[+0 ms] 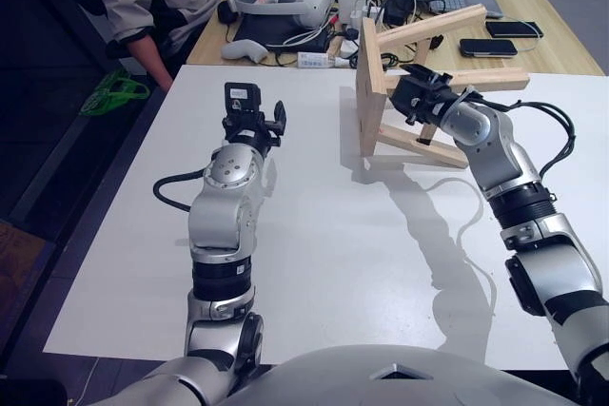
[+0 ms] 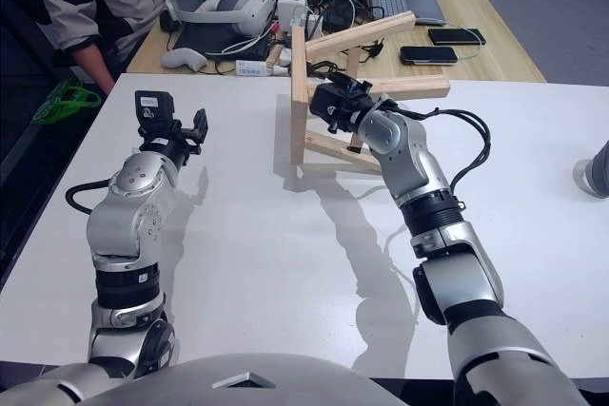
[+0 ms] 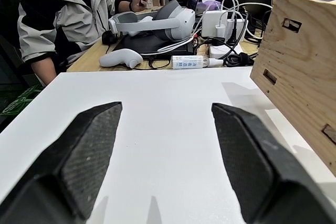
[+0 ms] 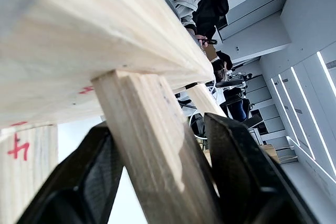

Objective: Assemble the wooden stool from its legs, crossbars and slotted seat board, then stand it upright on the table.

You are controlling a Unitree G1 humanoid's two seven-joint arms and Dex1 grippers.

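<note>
The pale wooden stool (image 1: 369, 92) lies on its side far back on the white bench (image 1: 314, 273), with its legs pointing to the robot's right. The right gripper (image 1: 413, 94) has its half-hidden fingers tight on one wooden bar (image 4: 157, 145). The left gripper (image 3: 164, 150) has its fingers wide apart, holding nothing.

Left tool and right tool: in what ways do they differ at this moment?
The left tool is open and empty; the right tool is shut on a wooden bar of the stool. The left tool hangs over the table, apart from the stool; the right tool sits among its legs. Both have dark padded fingers.
</note>
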